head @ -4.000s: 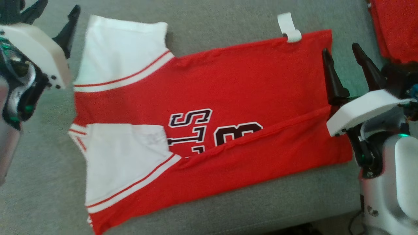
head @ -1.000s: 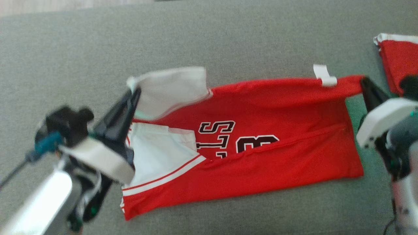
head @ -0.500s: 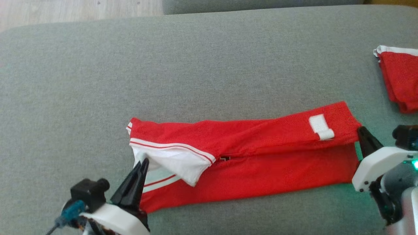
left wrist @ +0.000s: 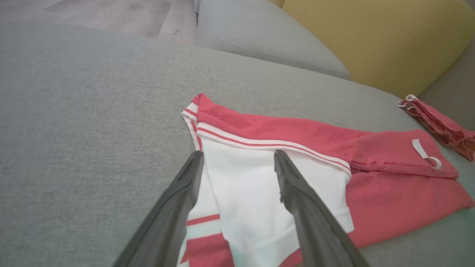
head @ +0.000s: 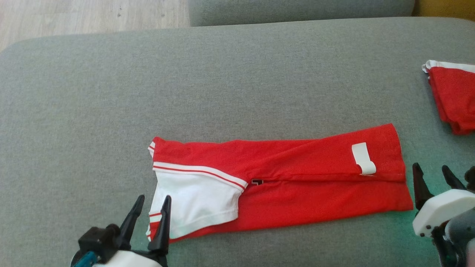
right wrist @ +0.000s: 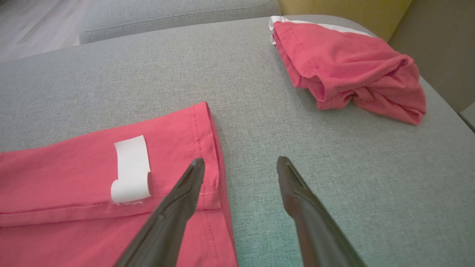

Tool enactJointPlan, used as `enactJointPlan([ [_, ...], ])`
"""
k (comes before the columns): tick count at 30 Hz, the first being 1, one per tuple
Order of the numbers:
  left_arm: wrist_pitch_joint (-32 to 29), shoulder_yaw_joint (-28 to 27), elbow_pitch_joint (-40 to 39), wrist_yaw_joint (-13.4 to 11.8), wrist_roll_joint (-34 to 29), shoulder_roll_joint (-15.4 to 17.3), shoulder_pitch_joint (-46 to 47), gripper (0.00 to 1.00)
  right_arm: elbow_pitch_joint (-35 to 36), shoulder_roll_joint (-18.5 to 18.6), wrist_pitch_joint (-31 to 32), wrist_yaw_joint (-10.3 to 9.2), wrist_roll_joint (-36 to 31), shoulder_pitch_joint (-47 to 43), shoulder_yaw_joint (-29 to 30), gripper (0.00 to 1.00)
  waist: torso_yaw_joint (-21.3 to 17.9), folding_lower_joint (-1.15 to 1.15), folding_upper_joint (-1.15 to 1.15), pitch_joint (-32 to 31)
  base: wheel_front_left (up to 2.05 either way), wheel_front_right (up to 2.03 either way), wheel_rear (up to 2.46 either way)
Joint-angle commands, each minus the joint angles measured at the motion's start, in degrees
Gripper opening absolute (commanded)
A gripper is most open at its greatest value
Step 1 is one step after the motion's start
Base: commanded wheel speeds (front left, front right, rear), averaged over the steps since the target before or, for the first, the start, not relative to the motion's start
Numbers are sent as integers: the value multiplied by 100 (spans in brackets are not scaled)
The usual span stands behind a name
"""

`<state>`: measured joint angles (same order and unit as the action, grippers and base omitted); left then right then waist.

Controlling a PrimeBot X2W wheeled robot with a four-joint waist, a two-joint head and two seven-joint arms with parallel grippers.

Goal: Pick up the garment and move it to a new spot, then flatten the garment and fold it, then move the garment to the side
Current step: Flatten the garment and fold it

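Grey upholstery spreads under the whole scene before you, with a strip of wooden floor [head: 92, 15] beyond the far left corner of the sofa cushion [head: 222, 74]. At lower left, your left gripper [head: 153, 198] stands with its two dark prongs spread wide and gripping nothing, its tips at the white sleeve [head: 196, 200] end of the garment [head: 297, 163]. From the left wrist camera that sleeve lies between the parted fingers [left wrist: 174, 207]; whether they touch the cloth cannot be told. The red garment lies flat across the near middle of the cushion, folded lengthwise into a long band running left to right. Its upper flap is laid over the lower one, and a sliver of black lettering [head: 256, 181] peeps out at the fold line. A white label [head: 362, 157] curls on the flap near the right-hand hem. Just past that hem, your right gripper [head: 430, 167] is likewise spread wide and empty. In the right wrist camera one finger [right wrist: 178, 207] overlaps the hem while the other is over bare cushion. Farther right, well apart, a second red garment [head: 454, 100] sits bunched near the cushion's edge.
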<state>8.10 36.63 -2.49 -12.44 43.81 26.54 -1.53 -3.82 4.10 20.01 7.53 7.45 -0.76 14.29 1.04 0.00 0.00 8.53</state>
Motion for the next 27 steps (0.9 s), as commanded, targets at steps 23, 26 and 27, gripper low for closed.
enactJointPlan([
  [23,240,-448,-396,-525,-388,45,509,100,-1336,343,691,-4,-140,1138,-600,100,241,0,0,177,0,0,0],
  [26,238,-458,-454,-560,-401,65,513,100,-1397,392,904,-4,-50,1167,-725,92,219,0,0,166,0,0,0],
  [27,234,-459,-469,-566,-403,71,517,100,-1417,390,952,-4,-15,1180,-750,84,212,0,0,165,0,0,0],
])
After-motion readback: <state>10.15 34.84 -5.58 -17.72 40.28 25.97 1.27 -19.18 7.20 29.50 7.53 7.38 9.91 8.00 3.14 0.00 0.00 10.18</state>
